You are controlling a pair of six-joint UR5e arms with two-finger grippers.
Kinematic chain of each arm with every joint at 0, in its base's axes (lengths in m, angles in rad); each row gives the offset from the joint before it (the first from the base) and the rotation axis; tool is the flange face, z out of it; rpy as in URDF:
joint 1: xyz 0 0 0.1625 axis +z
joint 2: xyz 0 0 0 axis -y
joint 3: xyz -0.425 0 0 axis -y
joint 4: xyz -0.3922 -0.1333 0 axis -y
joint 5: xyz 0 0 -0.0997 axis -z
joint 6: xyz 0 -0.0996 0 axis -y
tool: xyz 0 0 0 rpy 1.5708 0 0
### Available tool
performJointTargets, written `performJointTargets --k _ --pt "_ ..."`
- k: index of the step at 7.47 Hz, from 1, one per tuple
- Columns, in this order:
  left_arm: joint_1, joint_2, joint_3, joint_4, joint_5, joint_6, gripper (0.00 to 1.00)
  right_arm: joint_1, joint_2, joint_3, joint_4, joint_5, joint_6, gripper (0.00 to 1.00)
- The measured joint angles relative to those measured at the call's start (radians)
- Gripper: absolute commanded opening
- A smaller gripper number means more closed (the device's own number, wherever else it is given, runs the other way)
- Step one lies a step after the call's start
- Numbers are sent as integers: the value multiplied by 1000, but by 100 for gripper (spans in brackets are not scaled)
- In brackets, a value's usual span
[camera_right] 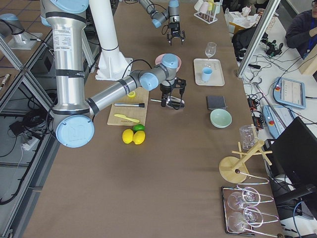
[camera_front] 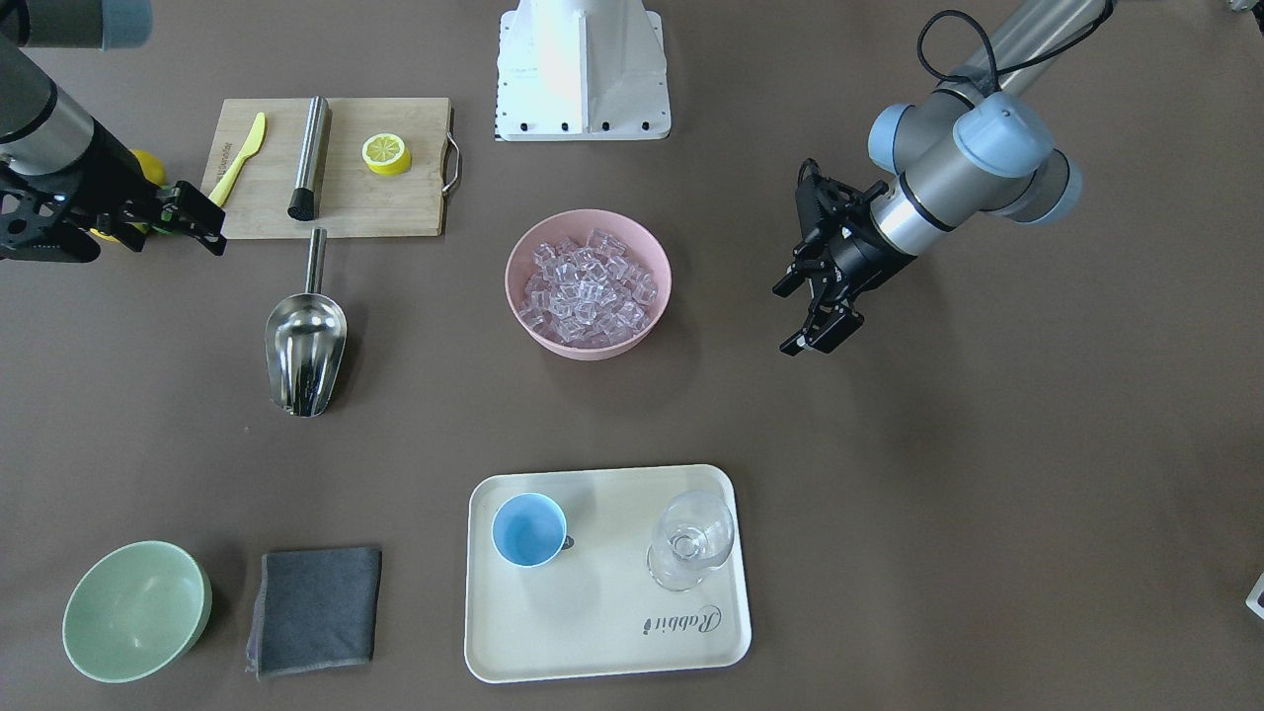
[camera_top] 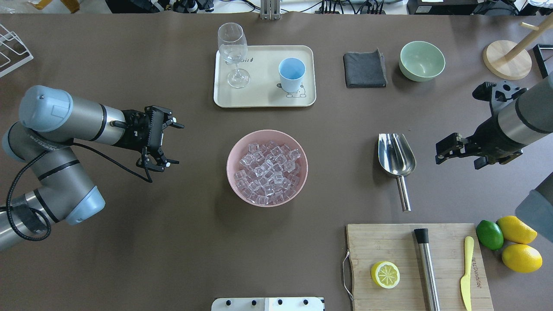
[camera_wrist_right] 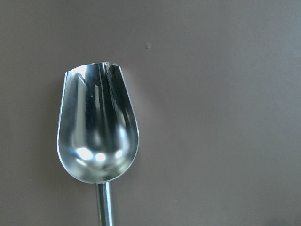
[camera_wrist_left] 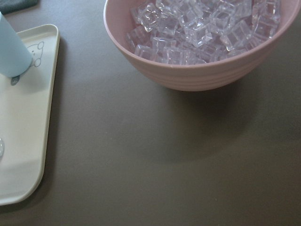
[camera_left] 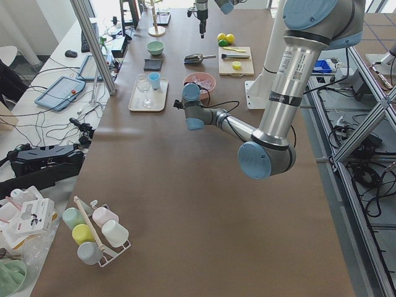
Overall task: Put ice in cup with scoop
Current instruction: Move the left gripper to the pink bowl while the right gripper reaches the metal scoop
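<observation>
The steel scoop (camera_top: 396, 153) lies on the table right of the pink bowl (camera_top: 232, 175), its handle toward the cutting board; it shows left of centre in the right wrist view (camera_wrist_right: 98, 136). The ice (camera_top: 268, 170) is heaped in the pink bowl. The light-blue cup (camera_top: 291, 74) stands upright on the cream tray (camera_top: 263, 97). My right gripper (camera_top: 464, 155) is open and empty, above and just right of the scoop. My left gripper (camera_top: 173, 144) is open and empty, left of the bowl, jaws pointing at it.
A stemmed glass (camera_top: 233, 54) shares the tray. A grey cloth (camera_top: 365, 69) and a green bowl (camera_top: 422, 60) lie at the far right. A cutting board (camera_top: 414, 268) near the robot holds a lemon half, a steel cylinder and a yellow knife; whole citrus (camera_top: 512, 242) lies beside it.
</observation>
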Motion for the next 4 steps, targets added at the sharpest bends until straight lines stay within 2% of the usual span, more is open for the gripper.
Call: performJointTargets --k 2,4 --pt "2 -66 79 -34 -47 -26 98 -116 4 -7 46 -65 106 98" --pt "10 -128 162 -71 -106 -93 98 -184 17 -27 67 -108 151 98"
